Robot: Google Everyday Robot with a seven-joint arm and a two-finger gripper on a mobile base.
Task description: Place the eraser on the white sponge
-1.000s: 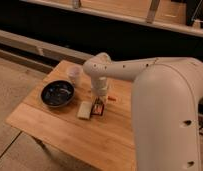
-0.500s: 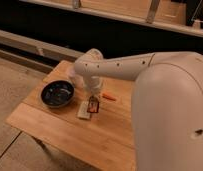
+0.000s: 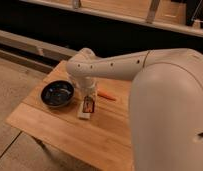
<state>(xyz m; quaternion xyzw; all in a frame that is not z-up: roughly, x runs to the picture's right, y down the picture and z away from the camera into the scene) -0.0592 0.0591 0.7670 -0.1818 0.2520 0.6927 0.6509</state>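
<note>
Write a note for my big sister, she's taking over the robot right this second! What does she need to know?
Gripper: well above the wooden table, just right of the dark bowl, right at the eraser.
Eraser: over the upper part of the white sponge. I cannot tell whether it is resting on it or just held above.
Orange carrot-shaped thing: lying to the right, apart from them.
Done: the eraser is over the sponge.
Left: make sure it lies flat on the sponge, lowering it if need be, then let go and lift the arm away.
</note>
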